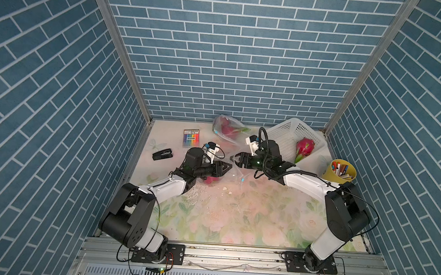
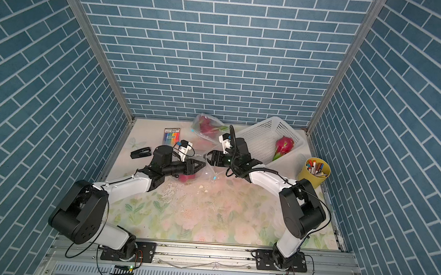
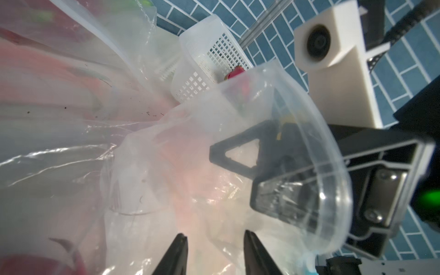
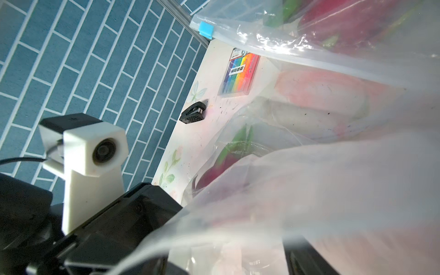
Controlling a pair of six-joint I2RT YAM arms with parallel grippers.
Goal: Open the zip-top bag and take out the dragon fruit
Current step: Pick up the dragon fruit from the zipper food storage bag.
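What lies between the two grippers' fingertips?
Clear film of the zip-top bag separates the left gripper from the right gripper, plainest in the left wrist view.

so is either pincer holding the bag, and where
Nothing visibly clamped: left pincer has film of the middle zip-top bag between parted jaws, right pincer sits open at its mouth rim.

a robot test cell in a lab, dressed as a room: blue brick-print walls (image 1: 246,52) box in a small table on the left, right and far sides, joined by bare aluminium posts (image 1: 118,43). the left arm (image 1: 165,187) and right arm (image 1: 306,184) are bolted to a metal rail (image 1: 232,254) along the near edge of a floral cloth (image 1: 235,218).
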